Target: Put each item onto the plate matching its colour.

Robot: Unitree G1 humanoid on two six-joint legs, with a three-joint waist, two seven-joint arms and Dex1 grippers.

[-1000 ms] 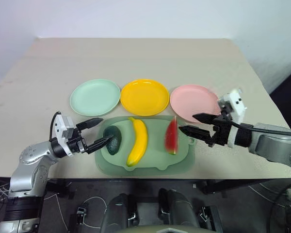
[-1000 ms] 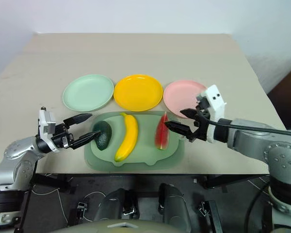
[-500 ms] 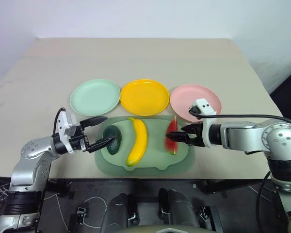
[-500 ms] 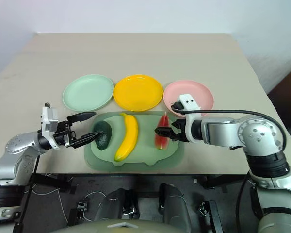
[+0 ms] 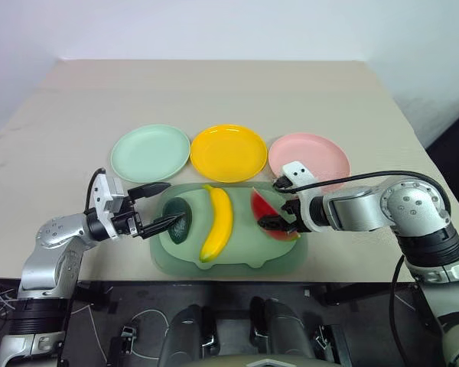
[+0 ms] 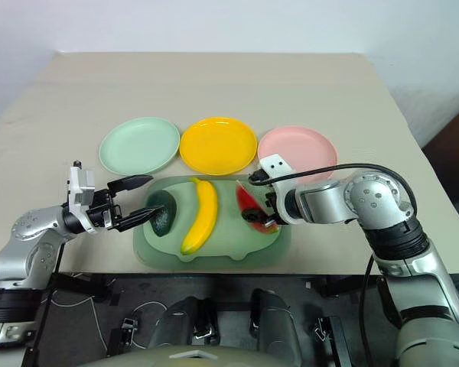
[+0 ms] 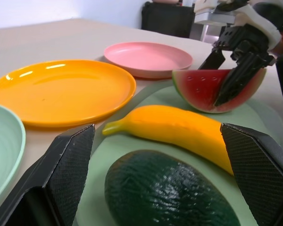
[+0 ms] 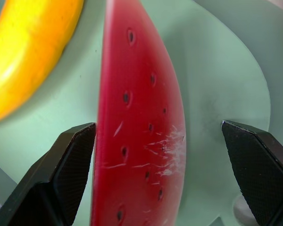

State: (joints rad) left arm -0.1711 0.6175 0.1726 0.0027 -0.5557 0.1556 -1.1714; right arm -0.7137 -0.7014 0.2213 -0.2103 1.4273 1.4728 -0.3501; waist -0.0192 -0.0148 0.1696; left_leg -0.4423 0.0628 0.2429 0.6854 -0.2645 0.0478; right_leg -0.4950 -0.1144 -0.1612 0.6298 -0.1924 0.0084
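Avocado (image 5: pixel 178 219), banana (image 5: pixel 217 222) and watermelon wedge (image 5: pixel 272 219) lie side by side on the green mat (image 5: pixel 229 256) at the worktop's (image 5: pixel 214 92) near edge, avocado at the robot's left, banana in the middle, wedge at the right; mint plate (image 5: pixel 150 153), yellow plate (image 5: pixel 229 152) and pink plate (image 5: pixel 309 160) stand in a row just behind the mat, all bare. Left pincer (image 5: pixel 157 205) level and wide open, avocado below its fingers, holding nothing; right pincer (image 5: pixel 279 220) angled down, jaws wide, straddling the wedge, not closed on it.
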